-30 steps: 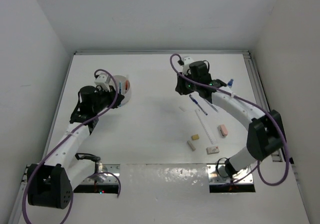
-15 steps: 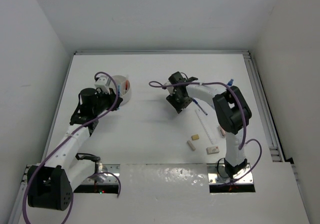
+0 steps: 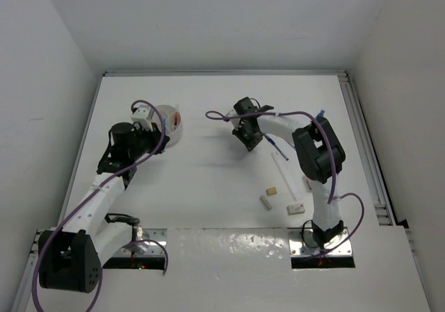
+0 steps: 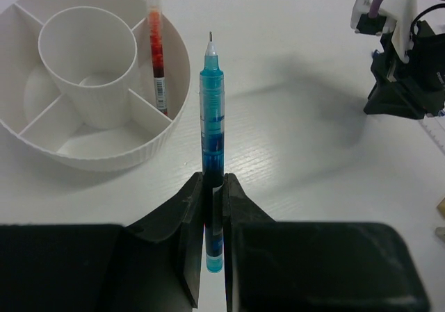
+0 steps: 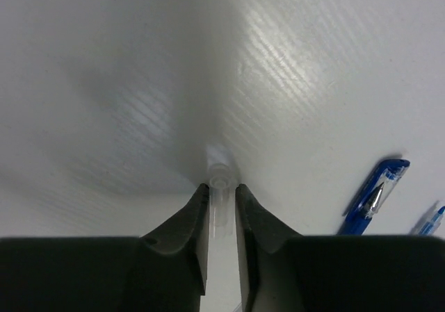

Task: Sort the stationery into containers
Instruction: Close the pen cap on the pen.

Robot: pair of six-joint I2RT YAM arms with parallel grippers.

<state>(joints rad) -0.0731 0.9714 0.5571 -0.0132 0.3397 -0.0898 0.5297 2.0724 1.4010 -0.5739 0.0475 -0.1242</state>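
Only the left tool is clenched. The left tool (image 4: 213, 187) grips a teal-blue pen (image 4: 212, 110) near its back end, tip pointing away, just beside the round white tub (image 4: 104, 156) that sits near the far left corner of the desk (image 3: 208, 180). The tub has a central cup ringed by outer compartments, and a red-orange pen (image 4: 156, 55) leans in one of these, its top over the rim. The right tool (image 5: 222, 190), near the middle of the desk towards the far edge, is closing on a thin clear tube-like item (image 5: 221, 176) that I cannot identify, lying on the surface. A blue pen (image 5: 375, 192) lies close by. Nearer the right edge lie a clear ruler (image 3: 281, 165), a tan eraser (image 3: 272, 190) and two white erasers (image 3: 265, 202), apart from one another.
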